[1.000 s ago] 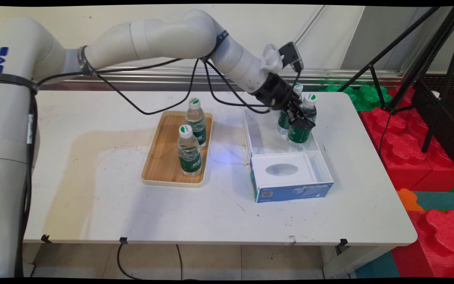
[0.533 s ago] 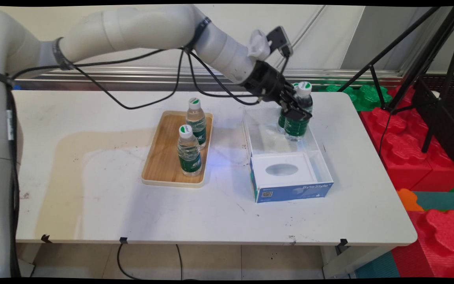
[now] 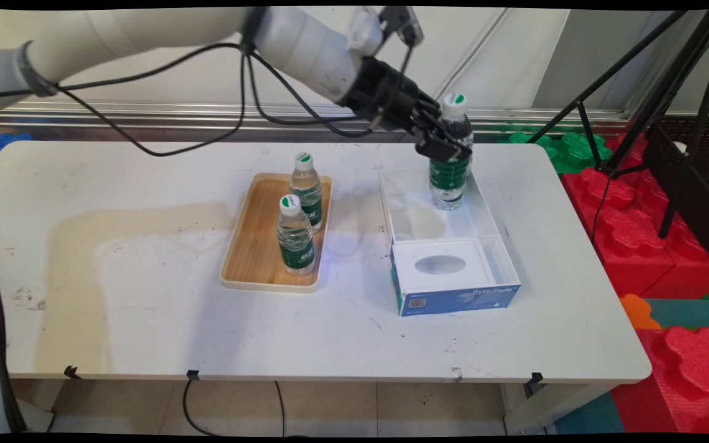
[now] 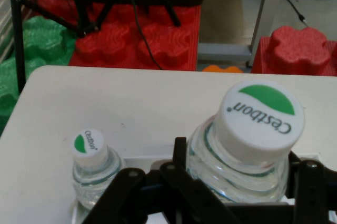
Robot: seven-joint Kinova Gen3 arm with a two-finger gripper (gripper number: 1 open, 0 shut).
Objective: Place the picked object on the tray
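Clamped by the gripper just below its cap, bottle hanging upright above the clear box's 12 o'clock end, clear of the second bottle.

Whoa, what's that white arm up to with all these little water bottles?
The arm's black claw is shut on a small water bottle and holds it up in the air over the far end of a clear box. A second bottle stands just beside and below it, seen from the hand camera. Two more bottles stand upright on a wooden tray to the left. A blue and white carton sits in the box's near end.
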